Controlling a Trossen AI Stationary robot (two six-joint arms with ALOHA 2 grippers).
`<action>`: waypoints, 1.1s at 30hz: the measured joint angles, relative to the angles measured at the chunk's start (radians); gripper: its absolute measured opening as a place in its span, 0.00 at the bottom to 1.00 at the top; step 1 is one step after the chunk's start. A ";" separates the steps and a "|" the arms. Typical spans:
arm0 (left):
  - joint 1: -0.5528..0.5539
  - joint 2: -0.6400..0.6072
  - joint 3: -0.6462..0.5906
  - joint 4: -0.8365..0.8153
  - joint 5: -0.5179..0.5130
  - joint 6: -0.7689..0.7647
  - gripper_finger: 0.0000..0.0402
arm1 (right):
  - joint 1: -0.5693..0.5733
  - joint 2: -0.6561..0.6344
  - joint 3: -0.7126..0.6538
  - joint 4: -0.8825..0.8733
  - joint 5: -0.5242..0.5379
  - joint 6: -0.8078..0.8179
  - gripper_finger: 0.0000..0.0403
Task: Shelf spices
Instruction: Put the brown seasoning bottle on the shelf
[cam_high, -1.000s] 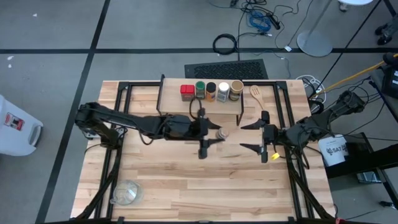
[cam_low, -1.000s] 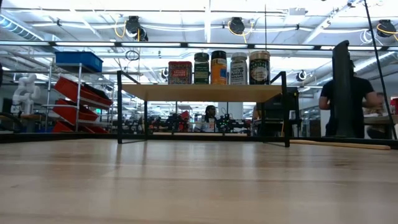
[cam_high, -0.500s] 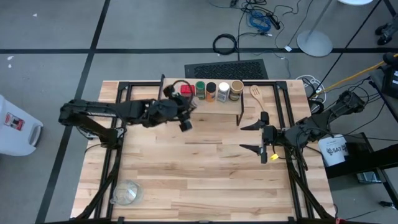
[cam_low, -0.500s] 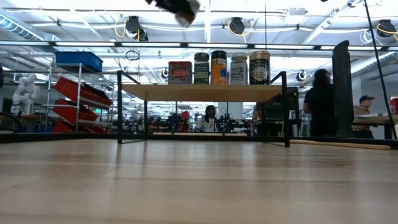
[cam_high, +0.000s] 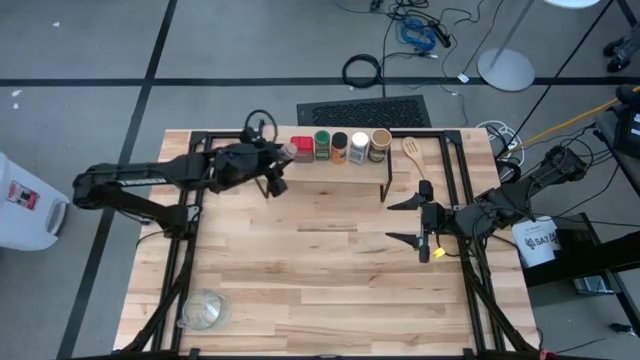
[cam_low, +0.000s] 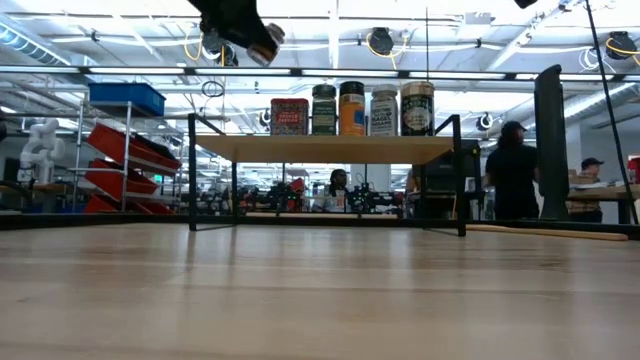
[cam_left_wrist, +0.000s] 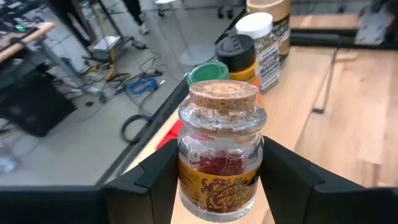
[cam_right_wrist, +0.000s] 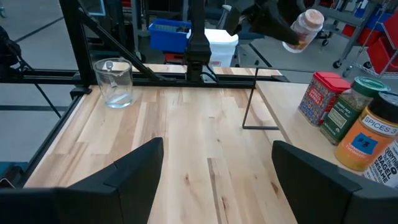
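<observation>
I see my left gripper (cam_high: 277, 160) clamped on the cork-topped jar (cam_left_wrist: 222, 147), held above the shelf (cam_low: 325, 148) end beside the red tin (cam_high: 301, 148). My right gripper (cam_high: 418, 220) waits spread wide, well clear of the shelf.

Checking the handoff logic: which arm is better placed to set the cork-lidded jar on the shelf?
The left. Its gripper already holds the cork-lidded jar above the shelf's free end beside the red tin. The right gripper hangs open and empty, off the shelf.
</observation>
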 joint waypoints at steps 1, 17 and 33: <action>0.013 -0.017 -0.028 0.029 0.028 0.000 0.48 | -0.001 0.000 0.000 0.000 0.000 0.000 0.72; 0.285 -0.140 -0.370 0.348 0.418 -0.004 0.48 | -0.001 0.000 0.000 0.001 0.000 0.000 0.72; 0.395 -0.094 -0.395 0.371 0.525 -0.003 0.48 | -0.001 0.000 0.000 0.001 0.000 0.005 0.72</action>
